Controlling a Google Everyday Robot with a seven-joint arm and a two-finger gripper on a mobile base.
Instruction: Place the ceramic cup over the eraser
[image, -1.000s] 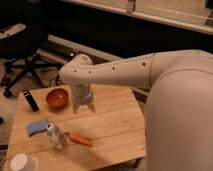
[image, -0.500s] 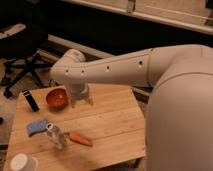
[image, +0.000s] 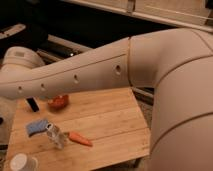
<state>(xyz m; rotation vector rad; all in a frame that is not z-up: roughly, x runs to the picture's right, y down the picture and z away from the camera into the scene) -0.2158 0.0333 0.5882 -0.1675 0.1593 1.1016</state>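
Observation:
The ceramic cup (image: 22, 162) is small, white and upright at the table's front left corner. The eraser (image: 32, 104), a slim black bar, lies at the back left of the table beside the red bowl (image: 58, 102). My pale arm (image: 75, 75) stretches across the view to the left, above the back of the table. My gripper is behind the forearm, by the red bowl, so its fingers do not show. The arm partly hides the bowl's far side.
On the wooden table (image: 110, 120) a flat blue pad (image: 37, 126) lies left of a clear plastic bottle (image: 55, 135), with an orange carrot (image: 80, 139) to its right. A dark floor and chair parts lie behind. The arm's bulky body (image: 180, 100) fills the right side.
The arm has swung left and closer to the camera. The gripper, earlier hanging over the table's back by the red bowl, is now mostly hidden behind the forearm.

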